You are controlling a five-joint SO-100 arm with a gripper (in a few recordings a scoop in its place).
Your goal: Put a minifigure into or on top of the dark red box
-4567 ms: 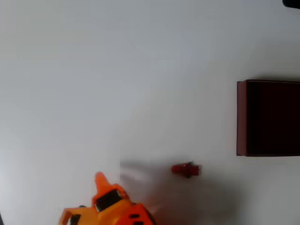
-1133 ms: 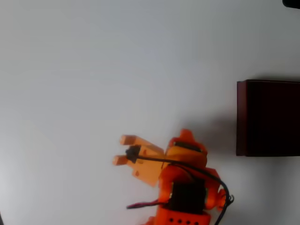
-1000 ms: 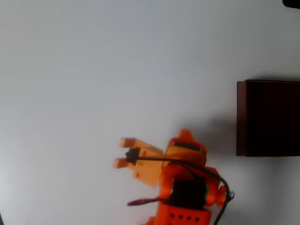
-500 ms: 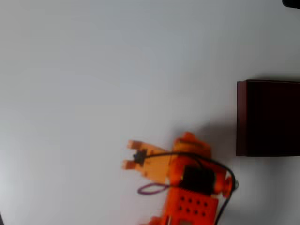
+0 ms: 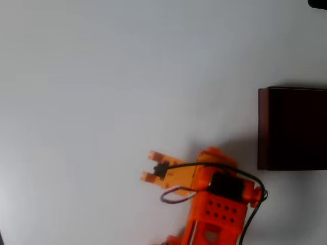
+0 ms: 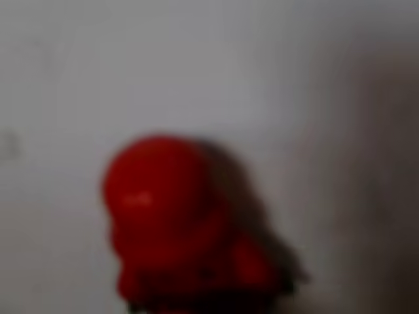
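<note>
White table [image 5: 102,76], dark red box [image 5: 263,127], blurred red minifigure [image 6: 170,222], no legible writing.

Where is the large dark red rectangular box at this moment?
In the overhead view, the large dark red rectangular box sits at the right edge of the white table, partly cut off, just up and right of the orange arm.

Bright, even overhead light; wrist view badly blurred

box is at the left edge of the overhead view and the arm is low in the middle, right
Not quite. In the overhead view the box sits at the right edge, not the left. The arm is indeed low in the middle.
</note>
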